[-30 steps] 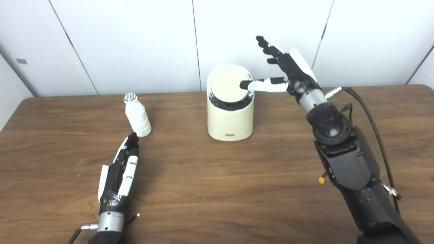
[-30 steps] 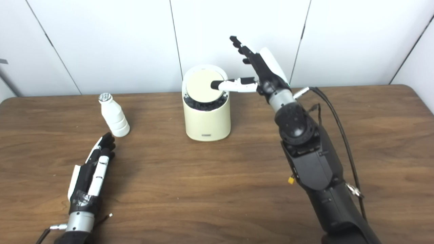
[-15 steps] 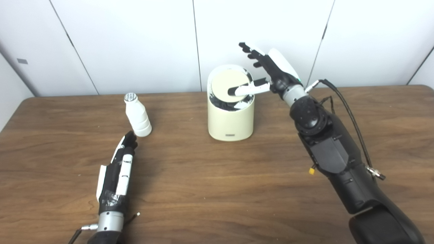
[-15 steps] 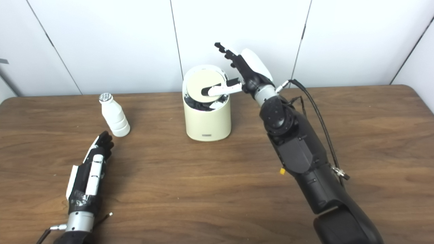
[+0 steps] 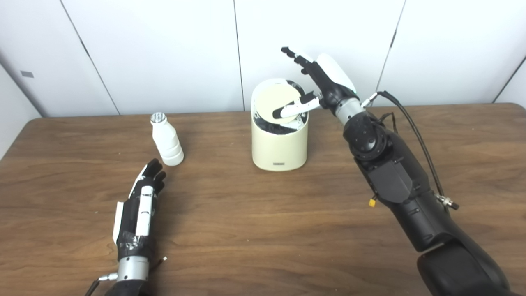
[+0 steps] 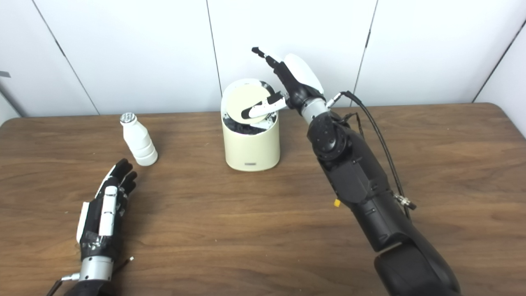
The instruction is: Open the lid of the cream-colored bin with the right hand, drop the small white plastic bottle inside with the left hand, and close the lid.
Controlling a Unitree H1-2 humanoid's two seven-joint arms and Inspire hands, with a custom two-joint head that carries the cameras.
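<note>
Standing near the far middle of the table (image 5: pixel 246 230), the bin (image 5: pixel 280 144) is upright, its round lid (image 5: pixel 277 100) shut, with a shiny rim around it. The right hand (image 5: pixel 324 84) reaches over it from the right: its thumb presses on the lid's right part, while the other fingers (image 5: pixel 298 59) are spread apart and point up toward the wall (image 5: pixel 164 49), holding nothing.

Left of the bin and well apart from it, the bottle (image 5: pixel 166 142) stands upright on the wood, its silvery cap on top.

Just short of the bottle, the left hand (image 5: pixel 139 205) lies low over the table with its thumb side up. Its fingers are stretched forward, close together and slightly curled at the tips, grasping nothing; the fingertips are near the bottle's base but not touching it.

A black cable (image 5: pixel 411 123) loops from the right wrist along the forearm.
</note>
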